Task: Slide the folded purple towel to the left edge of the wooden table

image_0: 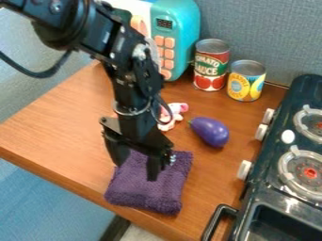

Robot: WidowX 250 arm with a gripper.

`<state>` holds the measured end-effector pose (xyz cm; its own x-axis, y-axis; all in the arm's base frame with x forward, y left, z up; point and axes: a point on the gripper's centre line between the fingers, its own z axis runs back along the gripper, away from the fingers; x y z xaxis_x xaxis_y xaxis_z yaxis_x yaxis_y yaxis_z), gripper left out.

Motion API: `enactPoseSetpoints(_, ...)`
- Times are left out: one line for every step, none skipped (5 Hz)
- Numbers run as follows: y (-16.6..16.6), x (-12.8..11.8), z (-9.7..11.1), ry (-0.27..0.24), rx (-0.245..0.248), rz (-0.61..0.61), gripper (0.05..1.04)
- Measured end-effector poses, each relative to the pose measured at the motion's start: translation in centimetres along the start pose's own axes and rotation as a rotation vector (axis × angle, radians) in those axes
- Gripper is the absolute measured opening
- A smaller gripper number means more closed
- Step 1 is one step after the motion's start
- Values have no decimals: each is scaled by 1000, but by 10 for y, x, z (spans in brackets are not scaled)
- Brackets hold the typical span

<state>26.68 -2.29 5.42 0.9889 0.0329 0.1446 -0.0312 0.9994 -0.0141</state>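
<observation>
The gripper (135,169) hangs at the middle of the view, pointing down over a folded purple cloth (148,195). It is open, with purple cloth showing between its two fingers; whether the fingertips touch the cloth I cannot tell. Right of the gripper a purple toy eggplant (212,132) lies on the wooden table (56,127). A small pink and white toy (168,117) is just behind the gripper, partly hidden by the arm.
A tomato sauce can (211,66) and a shorter yellow-labelled can (246,82) stand at the back. Left of them is a teal toy microwave (179,28), partly behind the arm. A dark toy stove (264,188) with white knobs and a front handle borders the right side.
</observation>
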Motion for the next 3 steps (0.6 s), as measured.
enactPoseSetpoints(-8, 4, -5, -17, -17, 70, 1001)
enactPoseSetpoints(-15, 5, -12, -6, -9, 99, 1001)
enactPoseSetpoints(-10, 0, -29, 53, 43, 103, 1001)
